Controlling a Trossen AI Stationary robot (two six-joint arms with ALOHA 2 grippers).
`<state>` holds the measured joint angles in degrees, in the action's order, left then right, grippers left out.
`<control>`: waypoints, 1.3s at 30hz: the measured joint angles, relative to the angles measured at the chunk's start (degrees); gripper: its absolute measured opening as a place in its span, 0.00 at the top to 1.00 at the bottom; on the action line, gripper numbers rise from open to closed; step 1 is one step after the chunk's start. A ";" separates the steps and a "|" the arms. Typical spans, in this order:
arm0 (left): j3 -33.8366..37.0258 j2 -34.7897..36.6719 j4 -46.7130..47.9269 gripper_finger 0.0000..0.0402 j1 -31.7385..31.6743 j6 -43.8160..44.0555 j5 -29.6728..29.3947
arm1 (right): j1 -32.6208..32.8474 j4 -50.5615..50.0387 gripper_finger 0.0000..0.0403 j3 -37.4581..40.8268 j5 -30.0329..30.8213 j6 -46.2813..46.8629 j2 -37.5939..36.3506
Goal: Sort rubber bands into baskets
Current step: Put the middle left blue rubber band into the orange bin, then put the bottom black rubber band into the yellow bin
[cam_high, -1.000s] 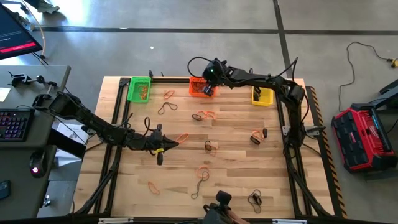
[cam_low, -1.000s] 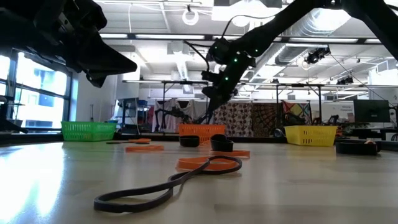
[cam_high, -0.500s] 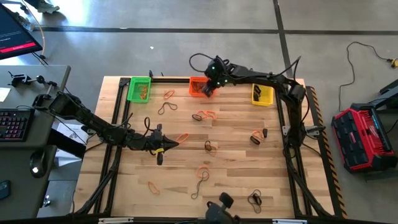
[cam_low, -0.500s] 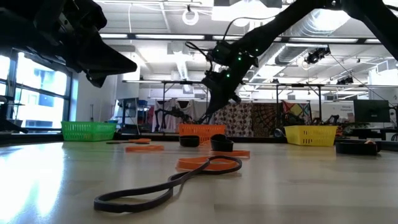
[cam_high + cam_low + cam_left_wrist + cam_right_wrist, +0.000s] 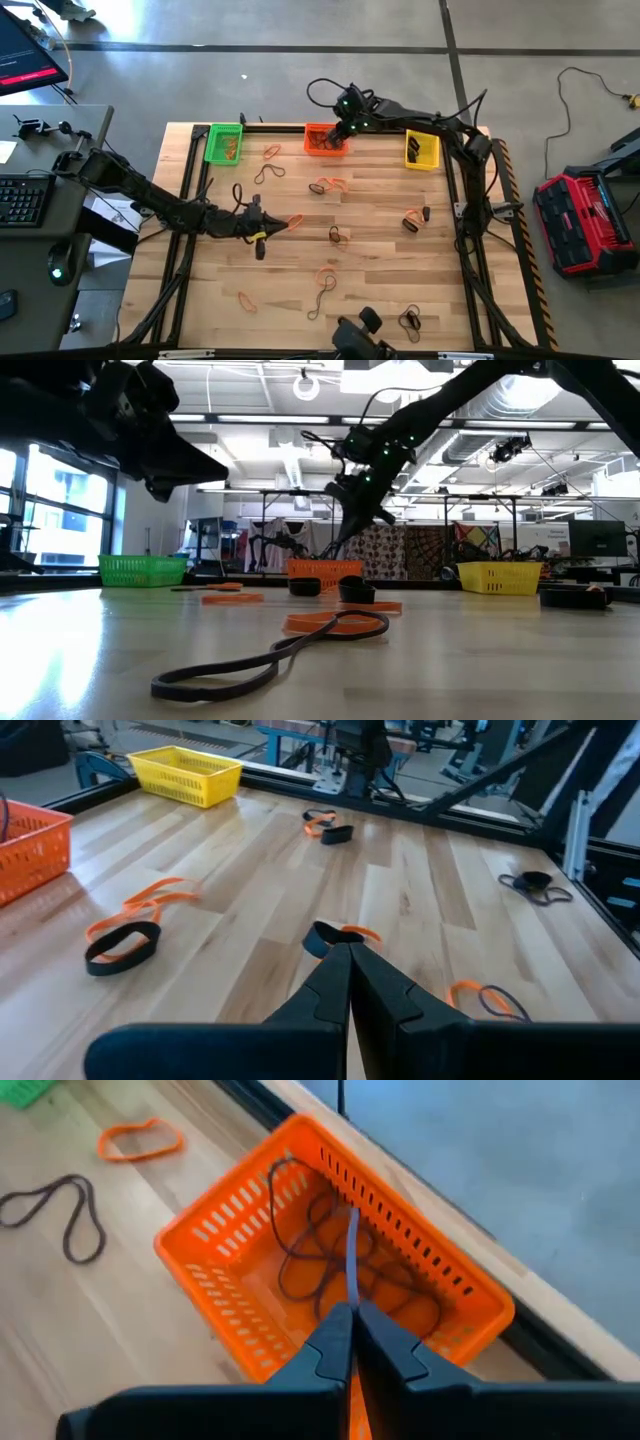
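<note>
The green basket (image 5: 224, 143), the orange basket (image 5: 322, 139) and the yellow basket (image 5: 421, 151) stand along the table's far edge. My right gripper (image 5: 338, 132) hangs over the orange basket (image 5: 240, 1250), shut on a thin dark rubber band (image 5: 351, 1260). Several brown bands (image 5: 310, 1270) lie on that basket's floor. My left gripper (image 5: 278, 229) is shut and empty, well above the table's left middle. Just beyond its tips lie an orange band (image 5: 293, 221) and a black-and-orange pair (image 5: 330, 933). My right gripper pinches one end of the dark band (image 5: 351, 1298) between its two fingertips, coming from above and pointing down. The band hangs straight below the fingers into the orange basket, and its lower end (image 5: 349, 1220) reaches the brown bands there.
Loose orange, brown and black bands lie scattered on the wood: near the baskets (image 5: 270, 151) (image 5: 268, 173), at mid table (image 5: 330, 186) (image 5: 338, 235), at the right (image 5: 415, 218), and toward the near edge (image 5: 325, 278) (image 5: 410, 320) (image 5: 246, 298). Black frame rails (image 5: 190, 200) run along the table's sides.
My right gripper has gone a little toward the table's far edge and turned about over the orange basket, staying shut on the hanging band. My left gripper has shifted slightly toward the far edge and stays shut.
</note>
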<state>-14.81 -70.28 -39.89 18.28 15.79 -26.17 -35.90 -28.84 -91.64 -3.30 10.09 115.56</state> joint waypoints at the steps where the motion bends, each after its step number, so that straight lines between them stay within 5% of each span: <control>1: 0.00 0.00 -0.16 1.00 -0.26 0.00 0.02 | 0.01 -1.08 1.00 -0.66 0.17 0.86 0.22; 8: -0.02 0.00 -0.73 1.00 -1.95 -0.07 0.59 | 1.43 -12.07 1.00 -10.51 5.29 8.03 4.92; 24: -0.02 0.00 -0.59 1.00 -2.95 -1.05 3.17 | 1.98 -16.51 0.98 -22.40 2.72 10.20 19.08; 39: -0.02 0.00 -0.29 1.00 -2.93 -2.37 3.12 | 3.41 -21.62 0.60 -27.53 4.10 -0.15 19.00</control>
<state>-14.83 -70.28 -40.18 15.35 13.42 -23.05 -32.49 -50.45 -119.16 0.80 9.93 134.56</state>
